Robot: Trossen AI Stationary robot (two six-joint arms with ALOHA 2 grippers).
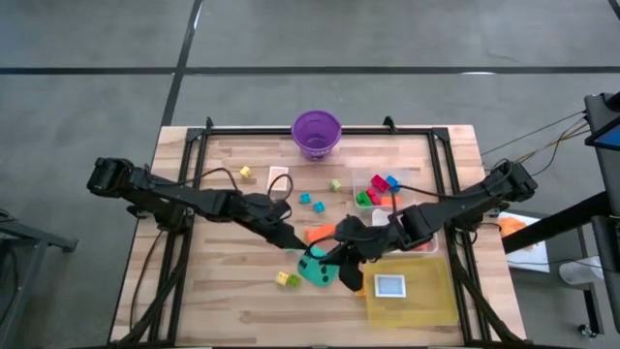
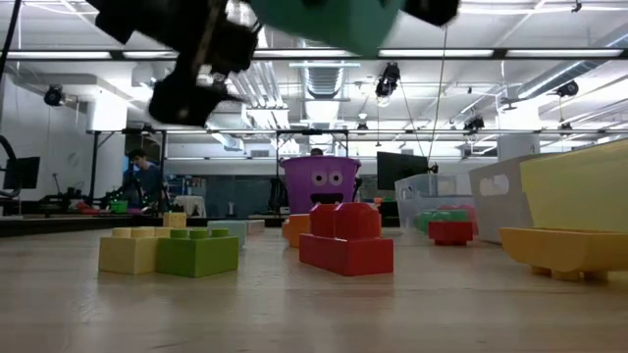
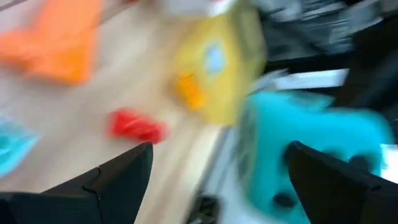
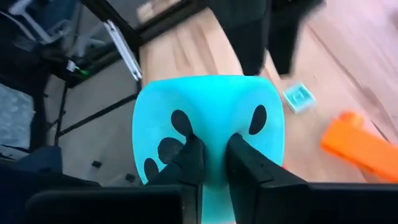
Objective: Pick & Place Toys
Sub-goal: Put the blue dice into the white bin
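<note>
Two arms meeting mid-worktop (image 1: 242, 291), right hand (image 4: 211, 155) clenched on teal black-dotted die (image 4: 208, 124), held above wood, left hand (image 3: 217, 168) spread open just beside it, orange wedge (image 1: 320, 234) probably near.

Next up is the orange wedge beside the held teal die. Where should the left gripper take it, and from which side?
From above, across the orange wedge, which lies flat. Left gripper, open, is beside it; the right gripper holds the teal die close by, so approach from the left.
</note>
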